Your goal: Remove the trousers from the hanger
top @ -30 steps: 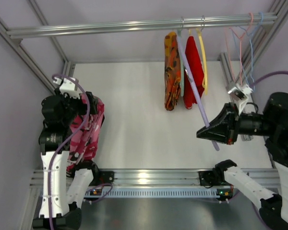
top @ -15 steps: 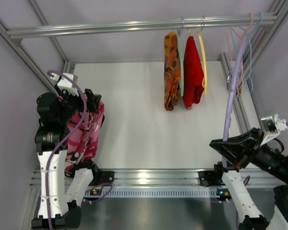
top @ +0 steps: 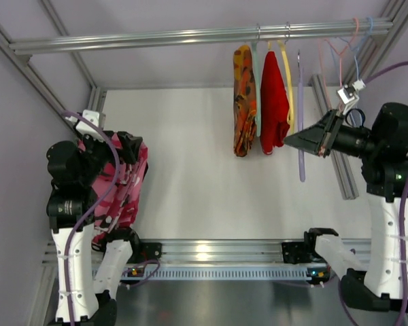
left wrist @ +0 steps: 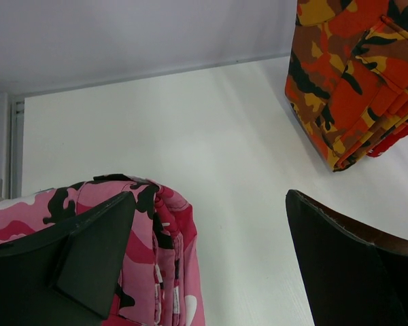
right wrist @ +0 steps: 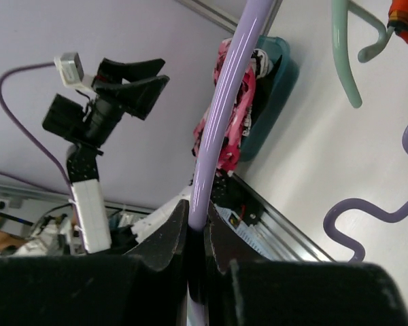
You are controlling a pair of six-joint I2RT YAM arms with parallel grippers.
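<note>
Right gripper point(right wrist: 196, 234) pinched tight on bare lilac hanger point(top: 301, 156), top end near rail point(top: 190, 34). Left gripper point(left wrist: 211, 197) gapes empty over pink camo trousers point(top: 119, 193), far left. Advice: seat hanger on rail before letting go.

Trousers point(top: 122, 197) lie far left under the left hand point(top: 128, 146); the hanger point(top: 300, 163), in the right hand point(top: 290, 141), is just right of garments point(top: 273, 102) on the rail point(top: 156, 37).
</note>
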